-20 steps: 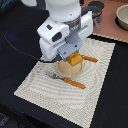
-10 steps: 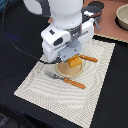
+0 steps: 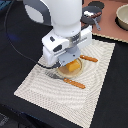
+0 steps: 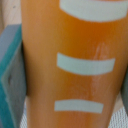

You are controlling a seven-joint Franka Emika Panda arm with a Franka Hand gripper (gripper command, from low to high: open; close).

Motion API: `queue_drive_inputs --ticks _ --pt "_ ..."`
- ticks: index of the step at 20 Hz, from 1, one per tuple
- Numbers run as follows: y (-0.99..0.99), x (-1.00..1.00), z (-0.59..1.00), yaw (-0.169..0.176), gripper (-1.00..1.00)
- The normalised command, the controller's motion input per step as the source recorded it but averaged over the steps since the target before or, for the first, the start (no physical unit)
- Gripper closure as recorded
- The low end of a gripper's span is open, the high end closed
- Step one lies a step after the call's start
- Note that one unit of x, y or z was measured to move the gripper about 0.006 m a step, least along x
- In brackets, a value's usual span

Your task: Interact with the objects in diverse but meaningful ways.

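Note:
An orange bread-like block [image 3: 75, 66] with white stripes stands on the round tan plate [image 3: 65, 75] in the middle of the striped placemat. My gripper [image 3: 71, 60] is down over it, shut on the block. In the wrist view the block [image 4: 75, 65] fills almost the whole picture, and one grey-teal finger [image 4: 10, 85] presses against its side. The other finger is partly cut off at the right edge. The tomato and bottle are out of view.
A fork with an orange handle [image 3: 75, 83] lies on the placemat [image 3: 45, 92] in front of the plate, and an orange-handled knife [image 3: 90, 59] lies behind it. A dark pot [image 3: 92, 16] and a pale bowl [image 3: 122, 17] stand on the far table.
The arm's hand has moved down over the plate. The block has come down with the hand onto the plate.

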Motion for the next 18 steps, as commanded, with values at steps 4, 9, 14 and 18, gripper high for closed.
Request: queue_drive_inputs --ticks 4,9,14,18 --pt "0.15 0.67 0.80 -0.085 -1.00" --pt "0.17 0.41 0.96 -0.075 -1.00" --pt "0.12 0.12 1.00 -0.054 -1.00" --pt "0.05 0.10 0.87 -0.016 -1.00"
